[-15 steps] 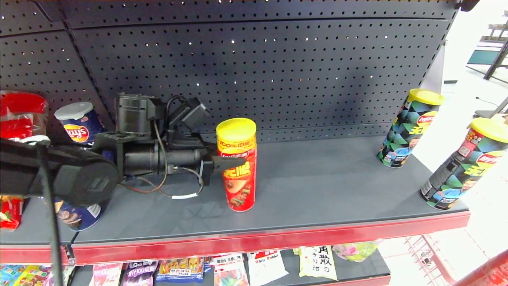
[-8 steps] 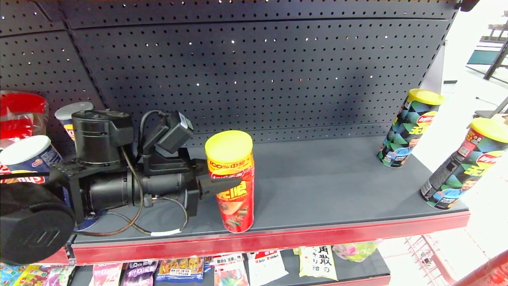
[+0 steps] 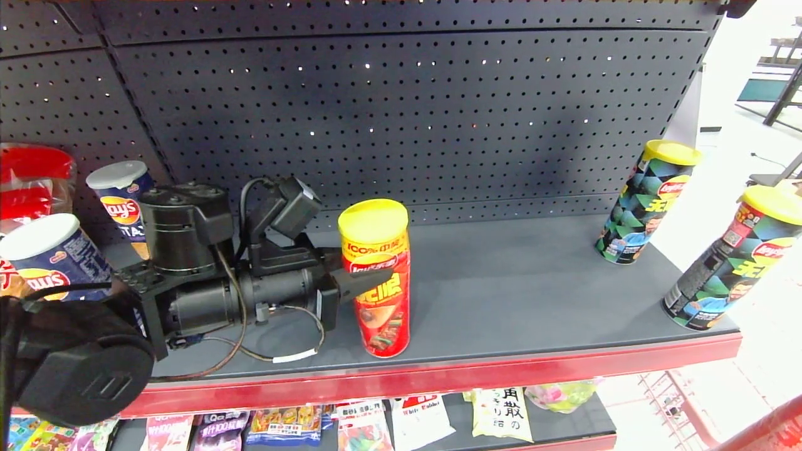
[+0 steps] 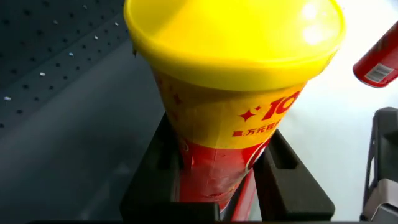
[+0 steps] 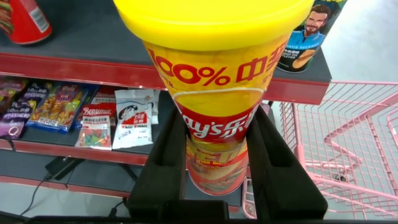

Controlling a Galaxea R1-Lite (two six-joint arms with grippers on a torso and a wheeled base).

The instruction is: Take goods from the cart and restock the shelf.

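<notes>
On the grey shelf [image 3: 514, 294], near its red front edge, a red can with a yellow lid [image 3: 376, 275] stands upright. My left gripper [image 3: 376, 279] is shut on its upper body from the left side. The left wrist view looks down on the same red can [image 4: 230, 81], with a black finger [image 4: 155, 168] pressed on each side and my left gripper [image 4: 217, 186] shut around it. My right gripper [image 5: 214, 168] is shut on a yellow-and-red can with a yellow lid [image 5: 214, 81], held in front of the shelf and above floor level.
Two blue cans [image 3: 119, 194] [image 3: 44, 257] and a red jar [image 3: 31, 175] stand at the shelf's left. Two black-and-teal cans [image 3: 645, 200] [image 3: 733, 269] stand at its right end. Snack packs [image 3: 376, 426] fill the lower shelf. A pink cart [image 5: 348, 155] is on the right.
My left arm drew the red can from mid-shelf toward the front edge and left, then shifted it slightly back to the right. The grip stayed shut.
</notes>
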